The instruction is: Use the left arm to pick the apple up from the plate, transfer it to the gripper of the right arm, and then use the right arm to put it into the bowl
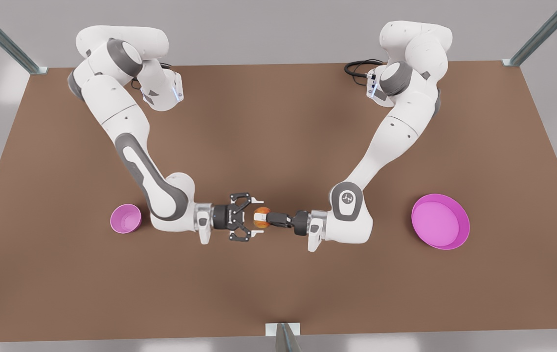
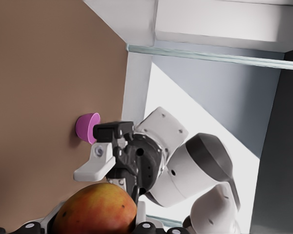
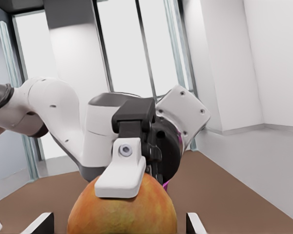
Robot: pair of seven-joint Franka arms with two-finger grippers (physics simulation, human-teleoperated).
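Observation:
The apple (image 1: 260, 218) hangs above the middle of the table, clamped in the slim left gripper (image 1: 264, 217), which reaches in from the front view's right. From the opposite side the right gripper (image 1: 257, 216), a black claw, stands open with its fingers above and below the apple, apart from it. In the left wrist view the apple (image 2: 95, 207) sits close, with the claw's white pad (image 2: 94, 167) just beyond. In the right wrist view a left finger (image 3: 119, 178) presses on the apple (image 3: 122, 209). The plate (image 1: 459, 234) lies bare at the front view's right. The bowl (image 1: 114, 215) stands at the left.
Both arms stretch low across the brown table (image 1: 278, 293), wrists nearly level and facing each other. A black cable (image 1: 356, 66) coils at the far base. Metal frame posts (image 1: 285, 337) stand at the table's edges. The bowl (image 2: 87, 127) sits behind the right arm's wrist.

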